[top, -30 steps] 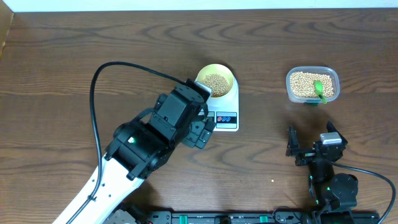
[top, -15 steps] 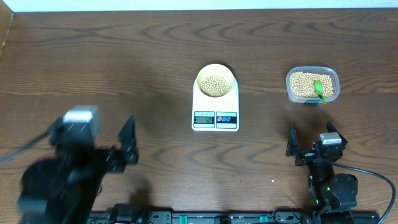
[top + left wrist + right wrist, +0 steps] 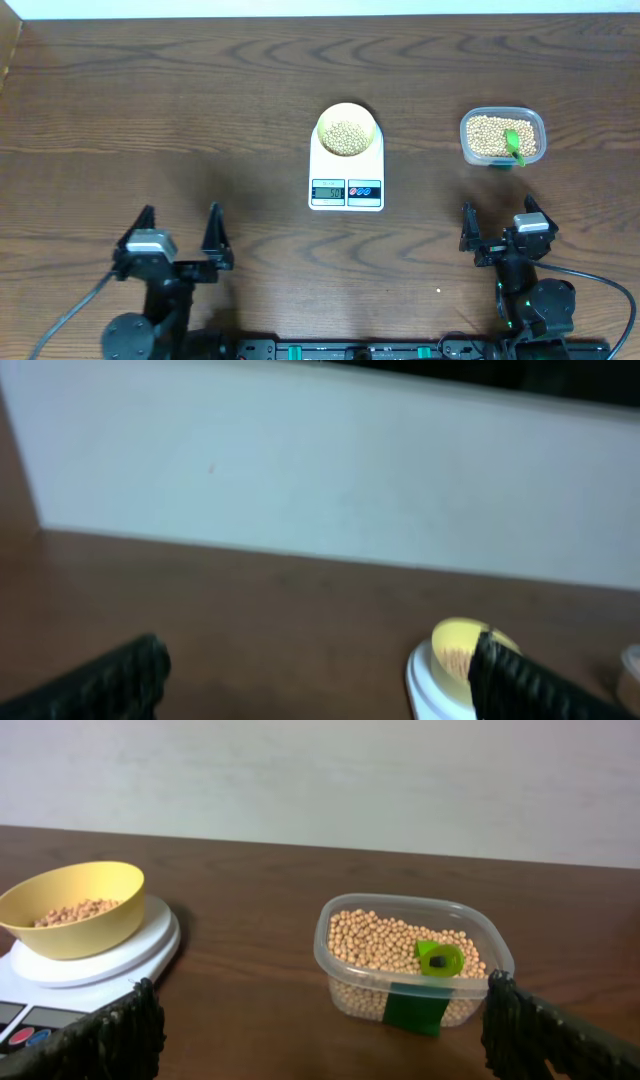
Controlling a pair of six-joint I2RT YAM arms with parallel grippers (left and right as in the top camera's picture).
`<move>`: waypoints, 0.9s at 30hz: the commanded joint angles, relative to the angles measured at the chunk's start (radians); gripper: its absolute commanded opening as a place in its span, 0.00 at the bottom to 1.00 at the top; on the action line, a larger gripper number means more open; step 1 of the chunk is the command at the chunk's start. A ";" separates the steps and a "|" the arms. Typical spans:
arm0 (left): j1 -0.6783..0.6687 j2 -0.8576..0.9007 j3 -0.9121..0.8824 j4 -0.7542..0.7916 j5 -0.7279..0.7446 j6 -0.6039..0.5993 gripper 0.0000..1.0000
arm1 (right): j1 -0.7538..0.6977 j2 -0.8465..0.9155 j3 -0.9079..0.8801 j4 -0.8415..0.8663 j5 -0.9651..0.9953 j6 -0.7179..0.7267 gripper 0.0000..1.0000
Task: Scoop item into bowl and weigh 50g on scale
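Yellow-green bowl (image 3: 347, 120) of tan beans (image 3: 347, 138) on white scale (image 3: 346, 172), frame centre. More beans in clear tub (image 3: 503, 113), upper right. Lower left, left gripper (image 3: 180, 213); lower right, right gripper (image 3: 498, 209): both released, empty.

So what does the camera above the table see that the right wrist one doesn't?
Only overhead: the left tool, open. Only the right wrist: a side-on look at the outer wall of the bowl and the clear side of the tub. Both: beans in the bowl on the scale, plus the green scoop in the tub.
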 commanded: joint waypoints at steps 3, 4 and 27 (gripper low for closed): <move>0.005 -0.057 -0.189 0.190 0.147 -0.009 0.98 | 0.005 -0.007 -0.004 -0.002 -0.002 -0.009 0.99; 0.005 -0.059 -0.211 0.217 0.164 -0.009 0.98 | 0.005 -0.007 -0.004 -0.002 -0.002 -0.009 0.99; -0.121 -0.061 -0.480 0.313 0.102 -0.008 0.98 | 0.005 -0.007 -0.004 -0.002 -0.002 -0.008 0.99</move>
